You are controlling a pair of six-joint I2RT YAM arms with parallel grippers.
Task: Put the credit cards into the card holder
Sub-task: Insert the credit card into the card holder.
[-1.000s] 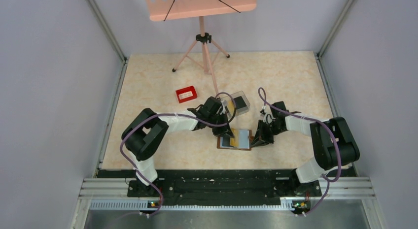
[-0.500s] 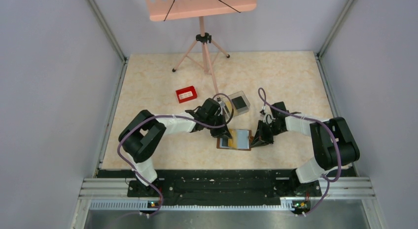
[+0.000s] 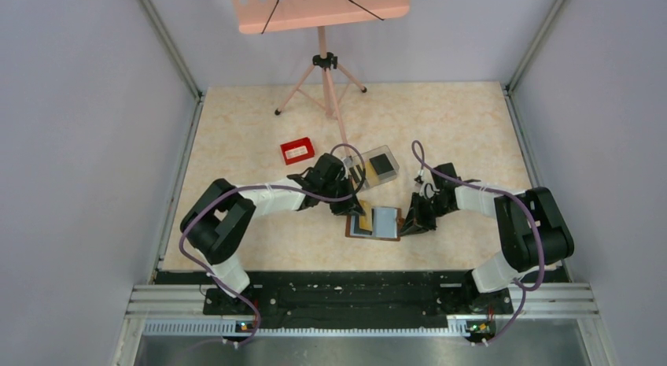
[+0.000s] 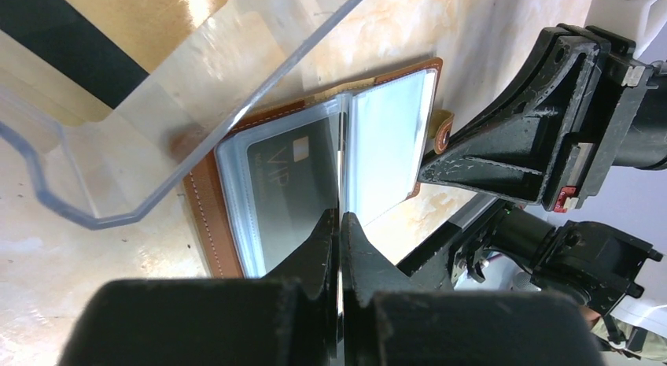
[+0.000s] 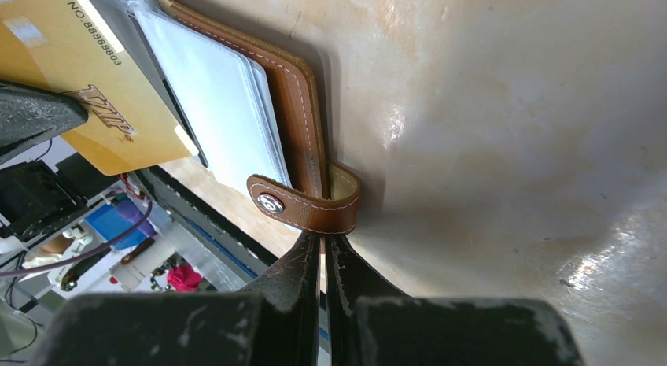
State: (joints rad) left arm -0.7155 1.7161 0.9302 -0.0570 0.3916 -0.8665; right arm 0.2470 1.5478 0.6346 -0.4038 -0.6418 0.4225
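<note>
the tan-yellow card (image 5: 94, 75), upper left of the right wrist view, has "no-88888803" printed along one edge and an ornate "vip" in dark script below it. in the left wrist view, a dark card (image 4: 295, 189) inside a clear sleeve of the card holder (image 4: 206, 224) shows pale "vip" letters. the white label in the red tray (image 3: 307, 145) is too small to read.
</note>
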